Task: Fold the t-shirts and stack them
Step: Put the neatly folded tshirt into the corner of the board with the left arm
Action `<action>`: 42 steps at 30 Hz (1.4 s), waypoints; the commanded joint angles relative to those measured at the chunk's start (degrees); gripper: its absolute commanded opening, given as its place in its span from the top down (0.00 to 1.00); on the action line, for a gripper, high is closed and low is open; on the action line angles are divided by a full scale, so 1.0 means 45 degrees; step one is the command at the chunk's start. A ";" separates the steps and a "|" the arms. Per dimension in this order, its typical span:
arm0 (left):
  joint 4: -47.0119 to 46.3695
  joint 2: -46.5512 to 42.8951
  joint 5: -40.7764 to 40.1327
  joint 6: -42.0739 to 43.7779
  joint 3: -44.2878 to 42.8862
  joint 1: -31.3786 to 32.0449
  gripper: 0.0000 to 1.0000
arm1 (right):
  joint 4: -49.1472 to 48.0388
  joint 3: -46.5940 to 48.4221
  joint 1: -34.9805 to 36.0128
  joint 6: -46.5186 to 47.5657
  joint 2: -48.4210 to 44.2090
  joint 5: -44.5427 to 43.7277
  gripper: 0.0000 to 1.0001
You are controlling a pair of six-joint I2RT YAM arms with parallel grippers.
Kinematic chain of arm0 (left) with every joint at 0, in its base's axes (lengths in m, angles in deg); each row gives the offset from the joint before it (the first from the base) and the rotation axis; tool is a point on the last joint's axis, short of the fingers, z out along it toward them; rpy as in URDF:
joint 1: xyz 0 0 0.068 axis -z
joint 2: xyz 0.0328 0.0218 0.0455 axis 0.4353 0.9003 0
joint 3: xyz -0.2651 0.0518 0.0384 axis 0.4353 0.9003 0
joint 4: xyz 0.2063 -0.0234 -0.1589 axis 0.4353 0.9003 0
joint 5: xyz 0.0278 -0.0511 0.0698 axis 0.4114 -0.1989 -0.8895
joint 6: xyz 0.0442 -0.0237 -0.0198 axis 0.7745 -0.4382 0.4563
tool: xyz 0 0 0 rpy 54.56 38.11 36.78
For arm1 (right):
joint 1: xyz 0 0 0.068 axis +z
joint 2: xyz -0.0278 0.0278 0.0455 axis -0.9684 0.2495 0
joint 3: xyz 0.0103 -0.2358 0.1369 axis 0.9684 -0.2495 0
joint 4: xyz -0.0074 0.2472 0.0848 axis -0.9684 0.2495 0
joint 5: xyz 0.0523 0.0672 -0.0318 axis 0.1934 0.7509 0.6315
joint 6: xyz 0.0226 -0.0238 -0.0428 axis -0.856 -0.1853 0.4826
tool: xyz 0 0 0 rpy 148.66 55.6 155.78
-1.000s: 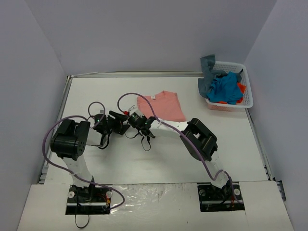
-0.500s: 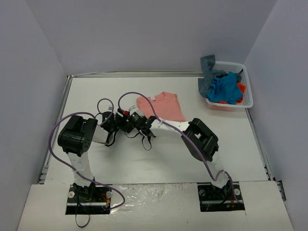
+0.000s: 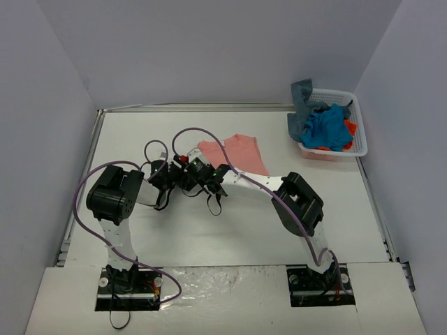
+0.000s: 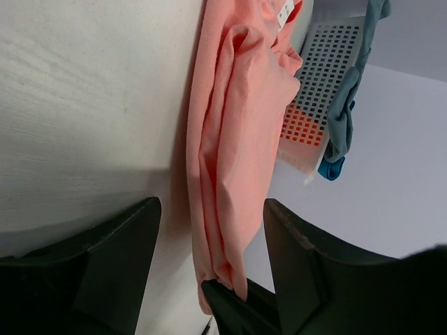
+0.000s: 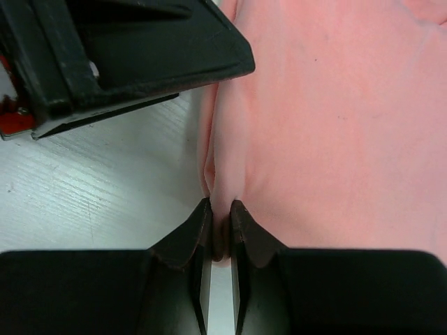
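A salmon-pink t-shirt (image 3: 236,153) lies partly folded on the white table behind the two wrists. My right gripper (image 5: 221,216) is shut on a pinched fold at the shirt's (image 5: 328,118) near left edge. In the top view the right gripper (image 3: 198,166) sits at that edge. My left gripper (image 3: 183,176) is close beside it on the left. In the left wrist view the left gripper (image 4: 209,209) stands open, its fingers either side of the shirt's (image 4: 237,139) bunched edge without closing on it. More t-shirts, bright blue (image 3: 327,129), grey-blue (image 3: 302,101) and orange-red (image 3: 350,128), are piled in the basket.
A white lattice basket (image 3: 360,136) stands at the back right by the table's edge, and also shows in the left wrist view as the basket (image 4: 321,77). Both forearms and their purple cables (image 3: 192,136) cross the table's middle. Walls close in the table on three sides.
My left arm has swung right, bringing its open gripper up beside the right gripper at the shirt's edge. The right gripper keeps its grip and has shifted only slightly.
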 commanded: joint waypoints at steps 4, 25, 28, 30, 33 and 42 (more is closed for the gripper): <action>0.2088 0.0475 -0.0591 0.0884 -0.0209 0.0259 0.39 | 0.0665 0.0752 0.0022 0.0049 -0.0884 -0.0262 1.00; 0.2985 0.1355 -0.1430 0.1370 -0.1557 0.1021 0.90 | 0.0743 0.0401 0.0061 -0.0009 -0.1314 -0.0633 1.00; 0.3318 0.1140 -0.1625 0.1566 -0.1538 0.1021 0.90 | 0.0743 0.0362 0.0061 -0.0009 -0.1353 -0.0633 1.00; 0.3689 0.0964 -0.1685 0.1820 -0.1615 0.1021 0.90 | 0.0743 0.0322 0.0081 0.0010 -0.1372 -0.0691 1.00; 0.4136 0.0827 -0.1685 0.2113 -0.1849 0.1021 0.90 | 0.1035 0.0380 0.0120 -0.0028 -0.1275 -0.0593 0.75; 0.5563 0.0632 -0.1666 0.2914 -0.2767 0.1021 0.90 | 0.1543 -0.1218 0.0686 -0.1180 -0.3087 -0.1492 0.24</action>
